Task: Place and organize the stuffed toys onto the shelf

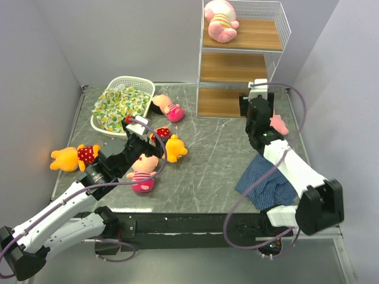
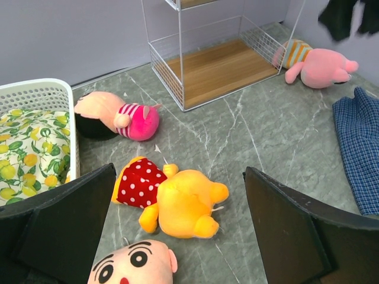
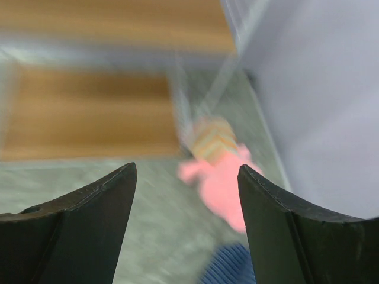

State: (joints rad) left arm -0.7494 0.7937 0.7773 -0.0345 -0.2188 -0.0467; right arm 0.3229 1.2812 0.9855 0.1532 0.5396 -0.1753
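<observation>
- The left hand [image 2: 179, 167] is held wide open, empty, near a bear [image 2: 177, 198] on the bench [image 1: 207, 160].
- The right hand [image 3: 186, 167] is spread open, empty, near a piglet [image 2: 317, 62] beside the shelf [image 1: 240, 68].
- A second piglet [image 1: 220, 21] is laid on the top board.

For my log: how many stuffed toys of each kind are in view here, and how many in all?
Piglets: 2 (upper piglet on the shelf, lower piglet on the table)
Dolls: 2 (far doll, near doll)
Bears: 2 (left bear, middle bear)
Total: 6
</observation>
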